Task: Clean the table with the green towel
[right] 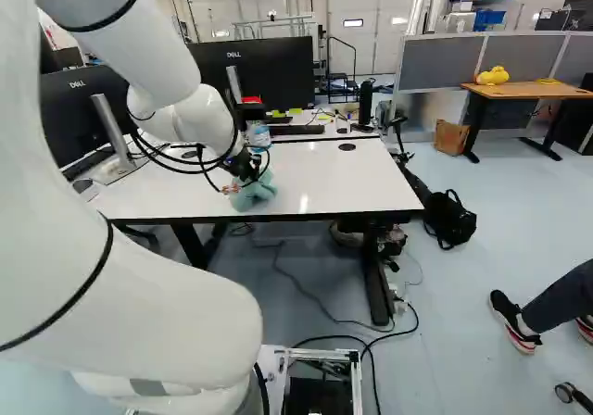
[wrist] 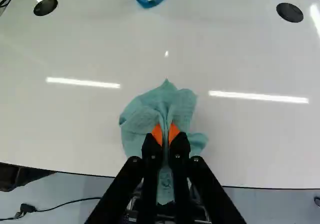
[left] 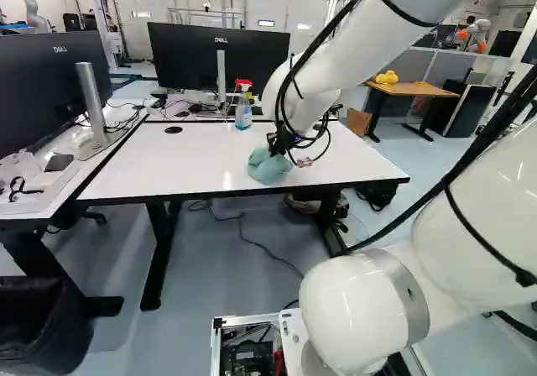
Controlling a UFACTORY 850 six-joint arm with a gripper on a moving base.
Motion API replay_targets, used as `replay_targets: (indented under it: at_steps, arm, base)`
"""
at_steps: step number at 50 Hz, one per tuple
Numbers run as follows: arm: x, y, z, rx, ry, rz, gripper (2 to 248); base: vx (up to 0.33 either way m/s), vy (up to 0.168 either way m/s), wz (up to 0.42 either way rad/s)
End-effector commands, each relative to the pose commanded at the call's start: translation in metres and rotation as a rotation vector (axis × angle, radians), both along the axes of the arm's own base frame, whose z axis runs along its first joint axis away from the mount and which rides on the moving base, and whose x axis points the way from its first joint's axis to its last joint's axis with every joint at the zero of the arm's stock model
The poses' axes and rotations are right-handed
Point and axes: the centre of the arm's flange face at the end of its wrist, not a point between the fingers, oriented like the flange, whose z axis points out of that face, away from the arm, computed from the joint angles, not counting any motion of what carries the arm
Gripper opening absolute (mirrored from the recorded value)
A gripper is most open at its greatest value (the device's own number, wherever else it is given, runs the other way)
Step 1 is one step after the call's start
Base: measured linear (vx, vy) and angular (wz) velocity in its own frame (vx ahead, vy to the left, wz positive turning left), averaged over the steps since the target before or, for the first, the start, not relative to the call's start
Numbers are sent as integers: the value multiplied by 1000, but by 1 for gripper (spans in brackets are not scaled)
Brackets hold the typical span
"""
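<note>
In the left base view the gripper (left: 281, 143) points down at the near part of the white table (left: 201, 166), with the green towel (left: 268, 166) bunched beneath it. From the wrist, the gripper (wrist: 166, 134) is shut on the towel (wrist: 150, 111), a fold of cloth pinched between the orange pads. The towel spreads ahead of and to both sides of the fingers, over the tabletop close to its near edge. The gripper hides part of it.
A spray bottle (left: 243, 112) of blue liquid stands at the table's far edge. Behind it is a monitor (left: 220, 57); another monitor (left: 54, 91) stands on the left desk. A person's leg (right: 561, 299) shows at the right of the right base view.
</note>
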Motion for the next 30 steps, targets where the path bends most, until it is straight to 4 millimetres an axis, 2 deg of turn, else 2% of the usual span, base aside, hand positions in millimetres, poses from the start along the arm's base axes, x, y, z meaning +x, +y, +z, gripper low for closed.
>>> replay_targets:
  at_steps: [30]
  arm:
    - [-6,-1,-4,-9,77,1,35]
  base:
    - [0,0,0]
